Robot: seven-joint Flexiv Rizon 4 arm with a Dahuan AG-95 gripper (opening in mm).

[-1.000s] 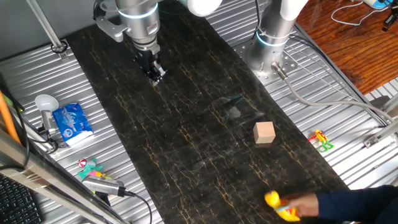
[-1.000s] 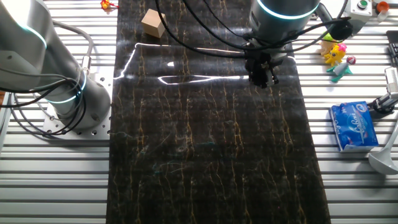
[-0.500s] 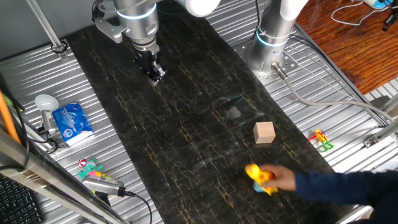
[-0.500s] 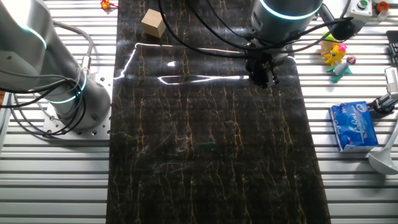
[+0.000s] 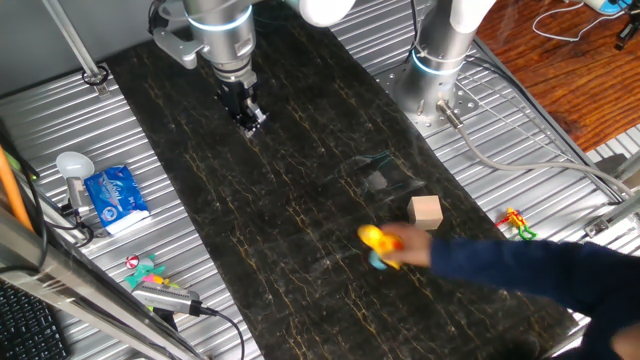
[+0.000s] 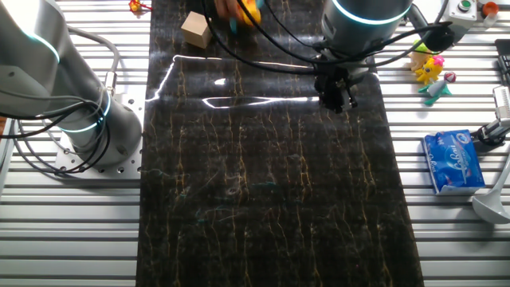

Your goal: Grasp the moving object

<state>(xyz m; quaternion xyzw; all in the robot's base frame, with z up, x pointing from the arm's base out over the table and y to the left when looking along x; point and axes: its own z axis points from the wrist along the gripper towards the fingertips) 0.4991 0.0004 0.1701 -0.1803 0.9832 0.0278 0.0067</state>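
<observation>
One fixed view shows me the yellow-and-orange toy figure (image 5: 378,243) out on the dark counter (image 5: 300,200), held by a person's hand (image 5: 412,251) just beside the tan wooden cube (image 5: 425,213), well apart from my gripper (image 5: 248,118). The fingers (image 5: 244,112) point down above the counter's far end with nothing between them; I cannot tell how wide they stand. To do this well, I judge I should lead the toy rather than chase it, come down with the fingers spread, and close only once the hand is clear. By count: one toy figure to grasp, one cube, one thin yellow-red-green figure (image 5: 516,224), one blue packet (image 5: 116,196), one hand, one gripper.
</observation>
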